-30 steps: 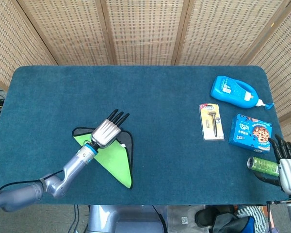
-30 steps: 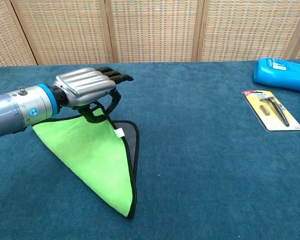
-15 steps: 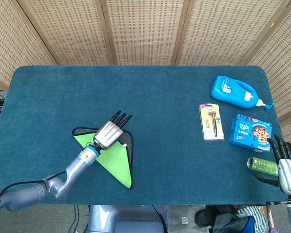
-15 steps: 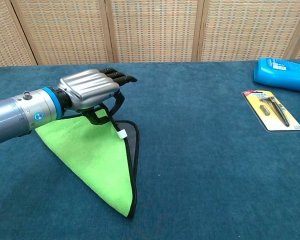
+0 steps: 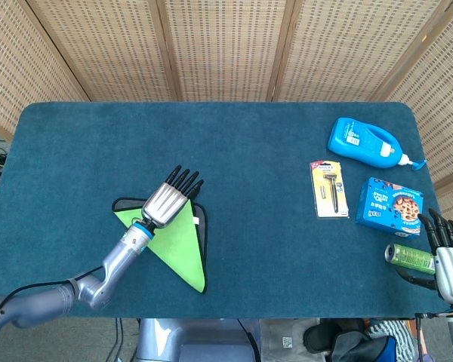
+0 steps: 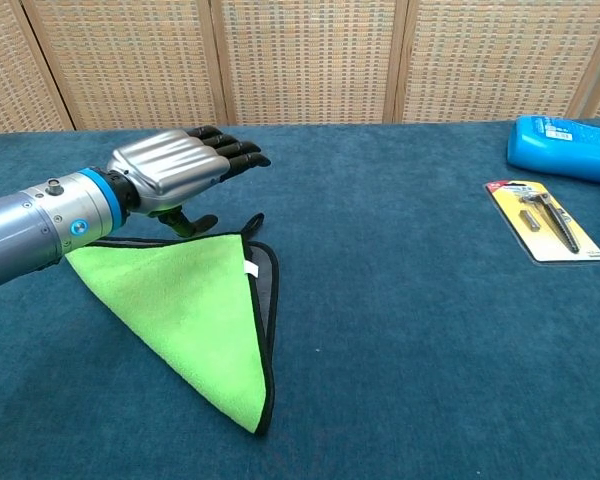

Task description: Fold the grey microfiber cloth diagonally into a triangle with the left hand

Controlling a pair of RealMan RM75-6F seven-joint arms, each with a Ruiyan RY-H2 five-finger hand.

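Note:
The microfiber cloth (image 5: 180,246) (image 6: 195,310) lies on the table folded into a triangle, its green face up and a strip of grey showing along its right edge. My left hand (image 5: 168,202) (image 6: 175,168) hovers just above the cloth's top corner, fingers stretched out and apart, holding nothing. My right hand (image 5: 447,256) rests at the table's near right corner with its fingers spread; the chest view does not show it.
A green can (image 5: 409,257) lies beside the right hand. Behind it are a blue cookie box (image 5: 390,207), a carded razor (image 5: 329,188) (image 6: 545,221) and a blue bottle (image 5: 364,141) (image 6: 565,148). Teal felt covers the table (image 5: 234,151).
My left hand has let go of the cloth's corner and lifted off, fingers straightened. The corner now lies flat on the folded triangle. The right hand has not moved.

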